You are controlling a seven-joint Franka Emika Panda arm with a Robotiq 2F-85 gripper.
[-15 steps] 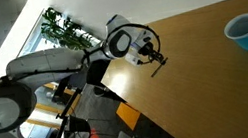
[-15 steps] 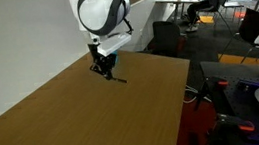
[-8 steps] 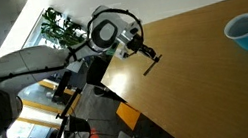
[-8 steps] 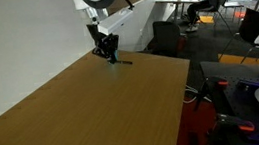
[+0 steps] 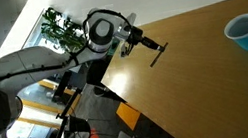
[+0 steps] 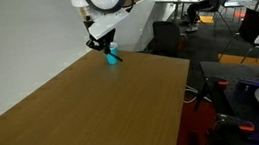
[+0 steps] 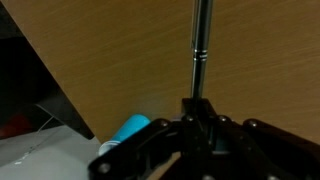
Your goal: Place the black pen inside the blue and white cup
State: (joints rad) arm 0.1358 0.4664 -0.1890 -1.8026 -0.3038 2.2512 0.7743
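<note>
We see the gripper [image 7: 197, 108] best in the wrist view. Its dark fingers are pressed together on the base of the black pen [image 7: 201, 50], which runs straight up from them to the top edge, where its far end is cut off. The finger pads themselves merge into one dark mass, so we cannot make out their outline. Low on the left of that view, a light-blue shape [image 7: 131, 129] sits half behind the gripper body. It is the cup.

In an exterior view the gripper [image 5: 143, 43] holds the black pen [image 5: 154, 53] tilted, its free end pointing down and to the right over the table [image 5: 208, 85]. Whether the tip touches the wood we cannot tell. In an exterior view the gripper [image 6: 102, 48] is small and dark, but we can pick the pen out there.

The blue and white cup [image 5: 245, 32] stands upright on the table, well apart from the pen and near the far edge. In an exterior view the blue and white cup [image 6: 113, 56] shows just below the gripper, partly covered by it.

The arm reaches in from the left over the table's edge with its wrist bent toward the tabletop. In an exterior view its upper links are cut off by the top edge.
</note>
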